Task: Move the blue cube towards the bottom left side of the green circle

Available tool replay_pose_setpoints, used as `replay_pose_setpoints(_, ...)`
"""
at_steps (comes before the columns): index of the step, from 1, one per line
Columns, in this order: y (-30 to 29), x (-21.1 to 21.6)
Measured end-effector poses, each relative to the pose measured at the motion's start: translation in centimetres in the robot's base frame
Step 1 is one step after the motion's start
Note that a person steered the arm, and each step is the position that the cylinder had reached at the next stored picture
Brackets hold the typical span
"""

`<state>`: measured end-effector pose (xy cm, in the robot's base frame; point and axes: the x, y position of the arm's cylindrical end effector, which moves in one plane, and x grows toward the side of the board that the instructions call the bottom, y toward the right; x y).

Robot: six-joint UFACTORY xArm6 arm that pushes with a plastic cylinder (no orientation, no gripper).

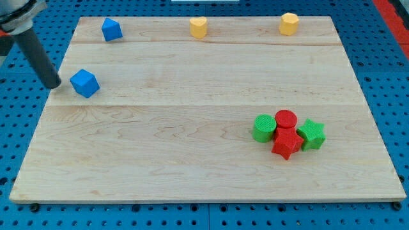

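The blue cube [84, 83] lies near the board's left edge, upper half. My tip [54, 84] rests just left of it, a small gap between them. The green circle [262, 128] sits at the lower right, at the left end of a tight cluster, far from the blue cube.
A red circle [285, 119], a red star [287, 143] and a green star [312, 134] crowd against the green circle's right. Along the top edge lie a second blue block [112, 29], a yellow block [199, 27] and another yellow block [289, 23]. The wooden board [192, 166] lies on a blue pegboard.
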<state>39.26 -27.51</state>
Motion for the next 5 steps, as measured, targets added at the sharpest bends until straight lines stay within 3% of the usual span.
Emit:
replay_pose_setpoints(3, 12.2, 1.9)
replay_pose_setpoints(5, 15.3, -2.2)
